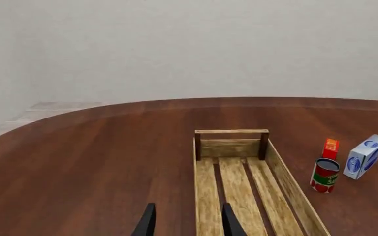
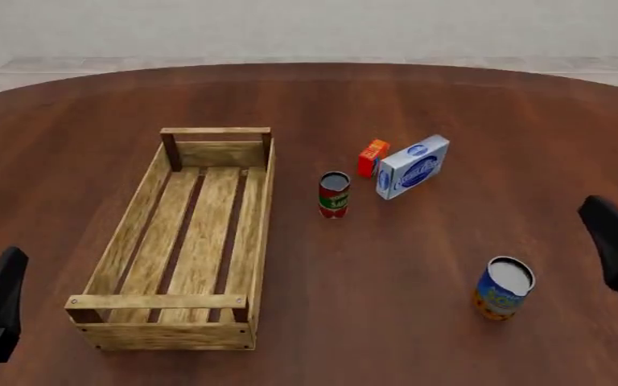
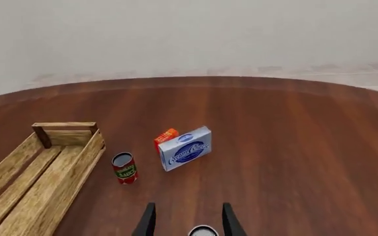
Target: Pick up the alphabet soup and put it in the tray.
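Closest to the arms' side, the alphabet soup [image 2: 504,288] stands upright on the dark wood table [image 2: 395,322], over on the right half, nothing touching it. The right gripper [image 3: 185,221] sits just above it and a bit nearer the camera: in the right wrist view the can's silver top [image 3: 203,231] peeks in right between the two dark fingers [image 3: 148,220], low in the frame. Jaws are spread wide with nothing in them, and the can isn't gripped.

The left gripper [image 1: 186,222] is also spread apart and holding nothing, hovering over the near end of the tray [image 2: 129,221], one finger over the slats and one outside the left wall.

The tray lies lengthwise on the left half, well apart from the soup, with nothing inside.

Farther back, near the middle, a red-and-green tomato sauce can [image 2: 334,194] stands upright just right of the tray. Behind that, a blue-and-white cream cheese box [image 2: 414,166] leans beside a small orange box [image 2: 372,157]; whether they touch, can't tell.
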`<state>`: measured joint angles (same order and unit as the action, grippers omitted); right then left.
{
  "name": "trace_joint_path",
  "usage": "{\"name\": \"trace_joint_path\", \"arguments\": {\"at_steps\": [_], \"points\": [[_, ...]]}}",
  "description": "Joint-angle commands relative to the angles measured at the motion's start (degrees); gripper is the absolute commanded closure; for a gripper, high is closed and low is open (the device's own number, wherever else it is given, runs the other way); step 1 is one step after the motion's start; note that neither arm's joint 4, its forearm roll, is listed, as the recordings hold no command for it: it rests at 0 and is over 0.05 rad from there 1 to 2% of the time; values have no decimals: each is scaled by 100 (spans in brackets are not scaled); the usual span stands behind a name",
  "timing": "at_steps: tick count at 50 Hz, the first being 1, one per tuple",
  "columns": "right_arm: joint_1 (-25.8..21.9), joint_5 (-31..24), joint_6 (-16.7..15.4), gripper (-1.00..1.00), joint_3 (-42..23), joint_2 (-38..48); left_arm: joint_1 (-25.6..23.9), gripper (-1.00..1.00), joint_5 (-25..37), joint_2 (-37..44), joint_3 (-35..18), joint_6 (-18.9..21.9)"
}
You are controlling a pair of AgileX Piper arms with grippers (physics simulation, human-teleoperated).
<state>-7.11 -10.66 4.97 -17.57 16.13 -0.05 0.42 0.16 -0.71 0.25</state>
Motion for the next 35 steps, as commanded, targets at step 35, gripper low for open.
{"name": "trace_joint_path", "arguments": {"at_steps": [35], "points": [[-633,-2770,-294,-100,-2775,2388,-2,-100,14,-3,-7,2]]}}
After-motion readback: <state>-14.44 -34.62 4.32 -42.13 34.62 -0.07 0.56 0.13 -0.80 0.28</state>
